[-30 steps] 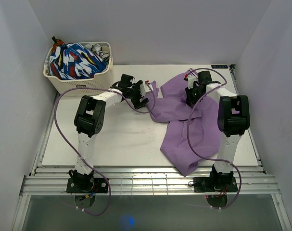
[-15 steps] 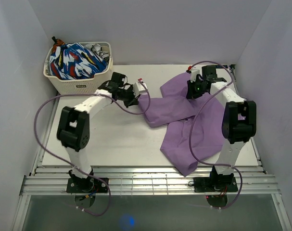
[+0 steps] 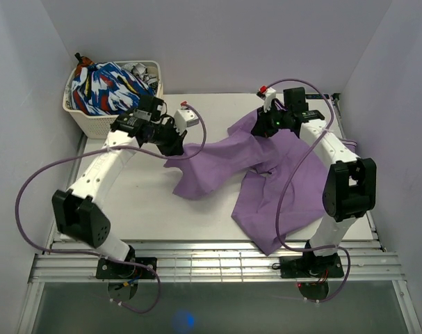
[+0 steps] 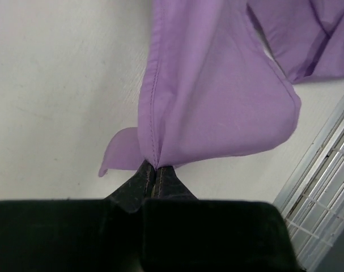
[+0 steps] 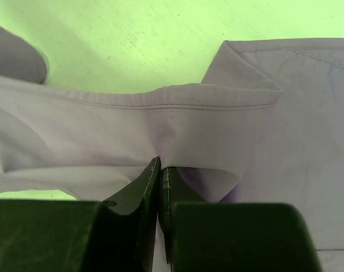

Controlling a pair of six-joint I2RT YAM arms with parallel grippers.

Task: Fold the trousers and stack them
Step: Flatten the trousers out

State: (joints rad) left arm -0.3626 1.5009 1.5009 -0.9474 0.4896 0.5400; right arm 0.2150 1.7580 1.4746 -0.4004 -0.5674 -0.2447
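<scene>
White table (image 3: 127, 198), your left gripper (image 4: 154, 169) clamped on trousers (image 3: 280, 188) stitched edge, right gripper (image 5: 161, 164) pinching another seam, which end is which unclear.

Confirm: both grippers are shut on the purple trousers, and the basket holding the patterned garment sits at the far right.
Not quite: the basket with the patterned garment sits at the far left, per the top external view. The left gripper and right gripper are indeed shut on the trousers.

White arm links (image 3: 103, 167), black joint housings (image 3: 350, 193), purple cables (image 3: 19, 206) looping from bases (image 3: 126, 268); fingers (image 4: 135, 184) black, tapered.
</scene>
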